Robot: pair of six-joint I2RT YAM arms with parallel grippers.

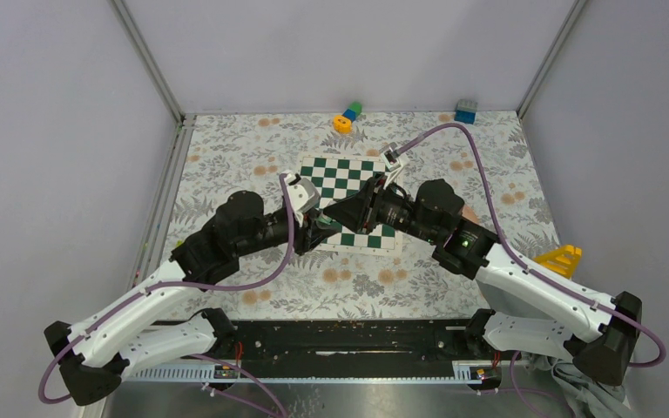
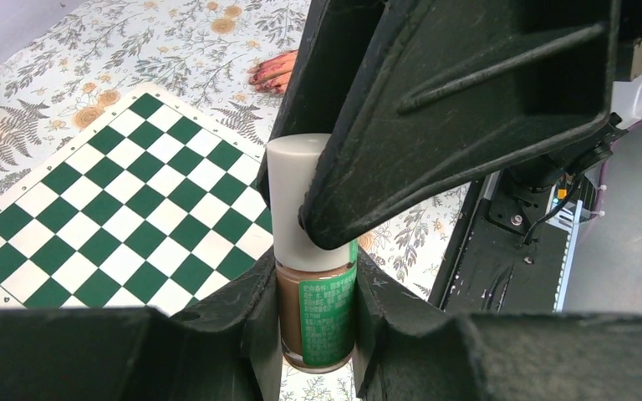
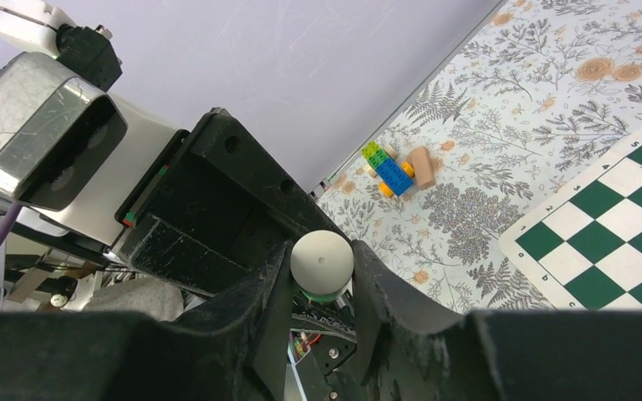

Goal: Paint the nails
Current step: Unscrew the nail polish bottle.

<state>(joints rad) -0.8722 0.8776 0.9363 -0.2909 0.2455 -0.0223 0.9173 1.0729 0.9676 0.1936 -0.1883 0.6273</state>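
Note:
A nail polish bottle point(image 2: 318, 313) with brown polish, a green label and a white cap point(image 2: 297, 196) is upright between my two grippers. My left gripper point(image 2: 316, 280) is shut on the bottle's glass body. My right gripper point(image 3: 322, 271) is shut on the round white cap point(image 3: 322, 259), and its dark finger point(image 2: 468, 100) covers part of the cap in the left wrist view. The grippers meet over the chessboard. A model hand with reddish-pink nails point(image 2: 272, 73) rests on the floral cloth beyond the board, fingers only in view.
A green and white chessboard point(image 1: 340, 174) lies mid-table on a floral cloth. A stack of toy blocks point(image 1: 347, 116) and a blue block point(image 1: 465, 111) sit at the far edge. A yellow object point(image 1: 560, 259) lies at the right.

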